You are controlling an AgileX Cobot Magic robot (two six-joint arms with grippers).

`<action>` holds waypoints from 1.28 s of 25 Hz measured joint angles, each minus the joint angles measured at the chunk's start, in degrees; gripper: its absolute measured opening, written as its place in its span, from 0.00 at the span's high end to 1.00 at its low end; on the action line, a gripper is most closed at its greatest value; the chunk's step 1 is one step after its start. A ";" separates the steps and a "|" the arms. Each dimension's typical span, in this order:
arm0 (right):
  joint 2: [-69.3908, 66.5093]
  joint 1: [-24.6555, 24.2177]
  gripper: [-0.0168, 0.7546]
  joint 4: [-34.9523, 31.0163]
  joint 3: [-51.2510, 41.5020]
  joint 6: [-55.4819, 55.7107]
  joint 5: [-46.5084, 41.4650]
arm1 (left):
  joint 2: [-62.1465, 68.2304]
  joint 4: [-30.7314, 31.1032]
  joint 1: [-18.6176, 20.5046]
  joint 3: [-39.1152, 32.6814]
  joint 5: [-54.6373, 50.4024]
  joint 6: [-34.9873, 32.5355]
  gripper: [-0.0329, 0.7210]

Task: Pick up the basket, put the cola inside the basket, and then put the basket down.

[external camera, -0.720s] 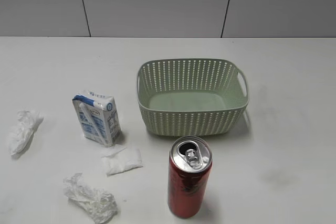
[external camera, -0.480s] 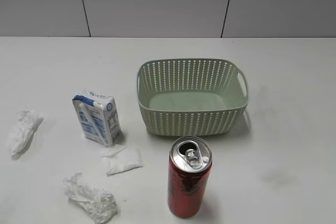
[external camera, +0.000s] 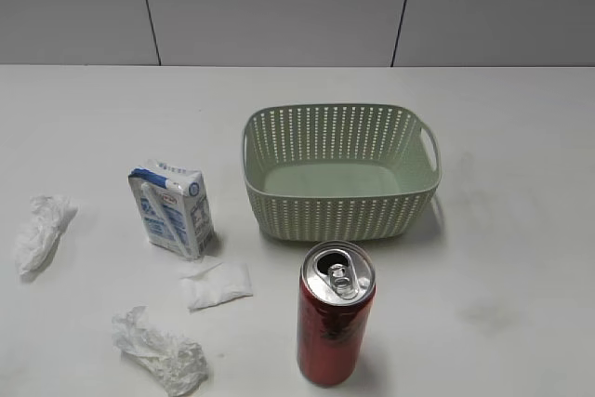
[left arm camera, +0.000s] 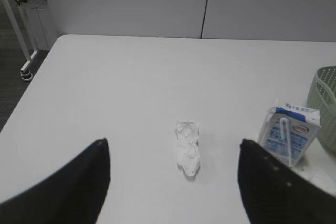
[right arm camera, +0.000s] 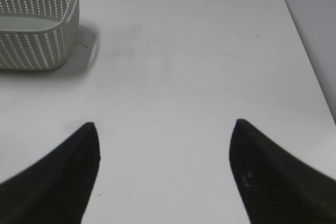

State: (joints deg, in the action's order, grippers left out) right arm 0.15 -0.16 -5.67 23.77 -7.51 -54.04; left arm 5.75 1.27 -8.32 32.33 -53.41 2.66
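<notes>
While the pale sage-green perforated plastic basket [external camera: 340,174] sits upright on the white table [external camera: 521,183], a little past centre and nothing inside it, the tall dark-red cola can with its silver top and pull tab [external camera: 335,325] stands just in front of it, near but apart! To the left of the basket, a small blue-and-white drink carton [external camera: 172,208] stands upright, and three crumpled white tissue wads lie scattered around it: one at the far left [external camera: 42,232], one flat piece beside the carton's foot [external camera: 216,284], one at the front [external camera: 160,350]. Neither arm appears in the exterior view. On the wrist cameras, the left gripper [left arm camera: 173,182] hangs above the far-left tissue, fingers spread wide and gripping nothing; the right gripper [right arm camera: 164,174] hovers over bare tabletop to the basket's right, likewise spread and empty-handed.
</notes>
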 joint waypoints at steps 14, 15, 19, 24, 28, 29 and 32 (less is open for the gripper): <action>0.00 0.00 0.22 0.00 0.00 0.06 0.00 | 36.98 -4.25 -2.09 12.36 12.21 0.00 0.19; 0.00 0.00 0.22 0.00 0.00 0.02 0.00 | 39.91 -4.73 -2.55 13.69 12.10 0.00 0.19; 0.00 0.00 0.22 0.00 0.00 0.02 0.06 | 50.64 -6.21 -4.89 20.98 11.57 0.00 0.19; 0.00 0.00 0.23 0.00 0.00 0.02 0.06 | 65.75 -6.51 -9.18 32.08 6.73 0.00 0.19; 0.00 0.00 0.23 0.00 0.00 0.08 0.06 | 76.74 -6.92 -12.80 40.08 4.07 0.11 0.19; 0.00 0.00 0.23 0.00 0.00 0.08 0.06 | 79.50 -7.11 -13.65 42.15 3.57 0.27 0.19; 0.00 0.00 0.23 -0.06 0.00 0.08 0.06 | 87.22 -7.48 -16.04 48.30 0.59 0.98 0.19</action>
State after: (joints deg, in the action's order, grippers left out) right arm 0.15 -0.16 -5.73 23.77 -7.43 -53.98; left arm 92.96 -6.22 -24.37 80.63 -52.83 3.64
